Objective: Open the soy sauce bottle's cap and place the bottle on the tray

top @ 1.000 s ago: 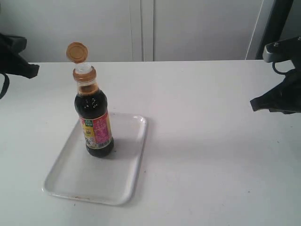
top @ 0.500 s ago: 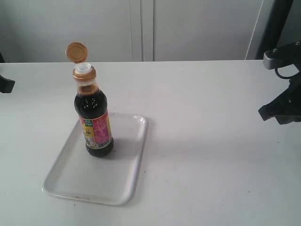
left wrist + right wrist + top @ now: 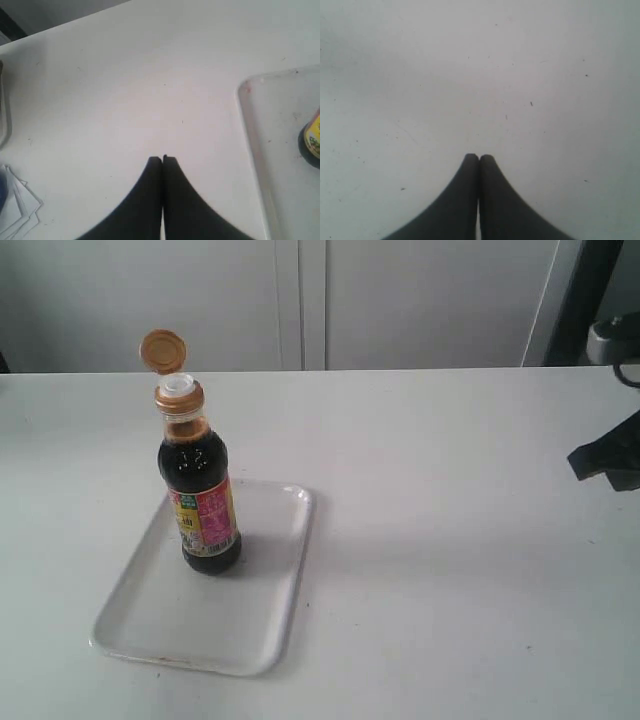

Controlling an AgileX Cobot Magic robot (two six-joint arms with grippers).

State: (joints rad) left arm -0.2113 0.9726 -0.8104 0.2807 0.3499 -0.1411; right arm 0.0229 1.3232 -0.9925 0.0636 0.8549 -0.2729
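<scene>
I see the soy sauce bottle [image 3: 200, 502] standing upright on the tray [image 3: 258, 630], long axis vertical, neck up, base near the tray's middle. The cap [image 3: 163, 350] is flipped open, tilted up and back-left of the white spout [image 3: 178, 386], inner face toward the ext cam. The tray's long side runs from near-left to far-right across the table [image 3: 450, 570].

L gripper [image 3: 162, 159]: clenched, fingers pressed together w/ nothing between, over bare table, just beside the tray's corner [image 3: 248, 90]. R gripper [image 3: 479, 157]: also clenched on nothing, over bare table.

Ext view gives me the whole bottle and open cap, but no L arm; only a dark part of the R arm [image 3: 610, 460] at the right edge, well apart from the tray. L wrist view shows just the bottle's base [image 3: 311, 142] at the frame edge, plus some papers [image 3: 17, 205] the ext view lacks. R wrist view: table only.
</scene>
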